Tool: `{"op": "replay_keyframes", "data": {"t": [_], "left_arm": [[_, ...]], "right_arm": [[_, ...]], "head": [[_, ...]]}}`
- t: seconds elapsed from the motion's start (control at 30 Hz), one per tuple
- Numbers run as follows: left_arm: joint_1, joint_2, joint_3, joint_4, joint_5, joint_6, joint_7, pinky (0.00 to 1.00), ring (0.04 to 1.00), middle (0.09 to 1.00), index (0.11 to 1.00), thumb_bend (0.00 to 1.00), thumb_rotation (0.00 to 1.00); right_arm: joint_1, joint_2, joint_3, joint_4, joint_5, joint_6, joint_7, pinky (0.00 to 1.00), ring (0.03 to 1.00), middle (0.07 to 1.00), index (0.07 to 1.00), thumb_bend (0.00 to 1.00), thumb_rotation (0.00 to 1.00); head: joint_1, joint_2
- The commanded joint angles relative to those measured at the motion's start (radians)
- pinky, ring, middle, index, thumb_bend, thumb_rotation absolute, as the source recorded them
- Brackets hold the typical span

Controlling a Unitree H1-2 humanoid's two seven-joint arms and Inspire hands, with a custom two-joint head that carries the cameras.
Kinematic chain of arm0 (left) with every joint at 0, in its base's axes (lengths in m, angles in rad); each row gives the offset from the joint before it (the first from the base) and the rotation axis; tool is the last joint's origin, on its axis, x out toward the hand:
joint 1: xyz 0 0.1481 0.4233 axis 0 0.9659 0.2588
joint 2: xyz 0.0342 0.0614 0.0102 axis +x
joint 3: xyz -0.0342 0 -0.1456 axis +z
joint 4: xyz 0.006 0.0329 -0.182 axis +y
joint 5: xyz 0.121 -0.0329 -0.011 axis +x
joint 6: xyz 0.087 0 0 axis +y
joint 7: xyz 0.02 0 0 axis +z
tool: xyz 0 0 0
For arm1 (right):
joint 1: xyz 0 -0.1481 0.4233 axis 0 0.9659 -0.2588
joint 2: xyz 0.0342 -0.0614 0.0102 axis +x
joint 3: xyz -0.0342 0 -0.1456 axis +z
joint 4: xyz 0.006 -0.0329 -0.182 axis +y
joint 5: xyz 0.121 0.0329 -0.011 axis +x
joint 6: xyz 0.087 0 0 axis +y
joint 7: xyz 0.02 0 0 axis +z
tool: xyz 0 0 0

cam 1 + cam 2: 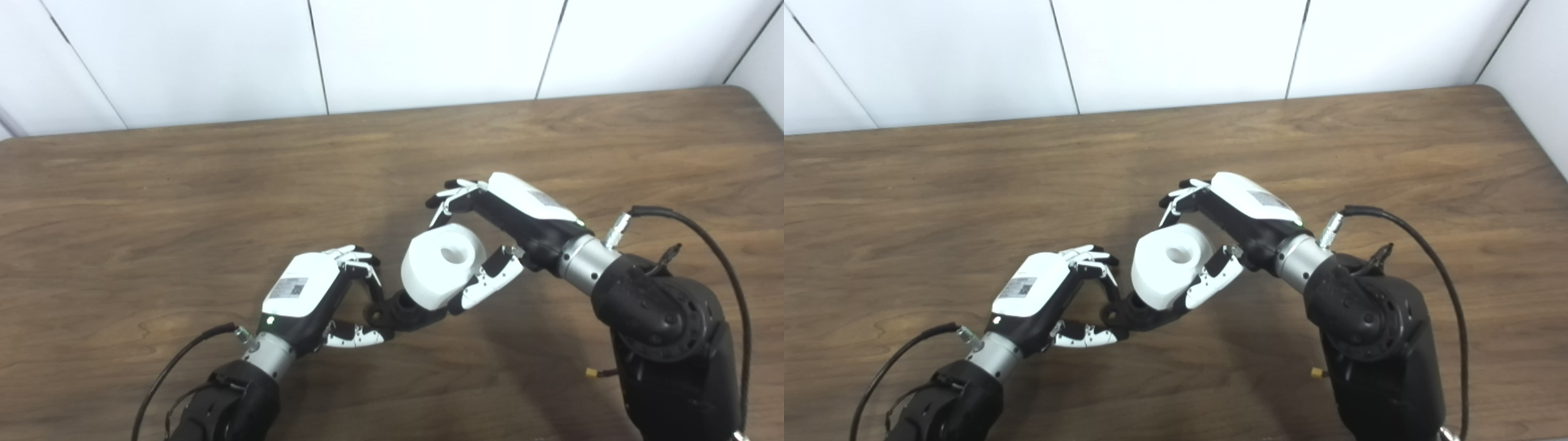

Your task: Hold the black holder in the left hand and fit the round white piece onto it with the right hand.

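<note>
My left hand [306, 288] is shut on the black holder [395, 312], pinching its near end between fingers and thumb just above the table. The round white piece [442, 266], a thick roll with a centre hole, sits tilted on the holder's far end; it also shows in the right eye view [1171, 264]. My right hand [520, 214] is around the white piece. Its thumb [490, 282] lies against the piece's lower right side. Its fingers [453, 196] are curled above the piece the nearest reaching down to its edge.
The brown wooden table [184, 202] runs back to a white panelled wall. Its right edge shows in the right eye view [1540, 141]. Cables hang from both forearms near the bottom of the picture.
</note>
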Motion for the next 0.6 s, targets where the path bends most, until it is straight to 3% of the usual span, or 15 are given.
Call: {"op": "replay_keyframes", "data": {"t": [0.0,0.17,0.57], "left_arm": [[0.017,0.002,-0.022,0.022,0.001,0.038,-0.072,0.86,0.889,0.809,0.489,0.52,0.05],[0.015,-0.004,-0.024,0.023,0.007,0.037,-0.071,0.85,0.886,0.806,0.489,0.52,0.05],[0.016,-0.011,-0.03,0.018,0.018,0.053,-0.075,0.85,0.884,0.805,0.489,0.52,0.05]], "right_arm": [[-0.027,0.008,0.004,-0.034,0.0,0.0,-0.006,1.0,0.96,0.85,0.484,0.52,0.14],[-0.03,0.003,0.028,-0.025,-0.01,-0.003,-0.016,1.0,0.958,0.847,0.484,0.52,0.14],[-0.018,-0.03,0.073,0.066,0.022,-0.03,-0.128,1.0,0.965,0.853,0.483,0.52,0.14]], "head": [[-0.001,0.001],[0.003,-0.001],[0.015,-0.002]]}}
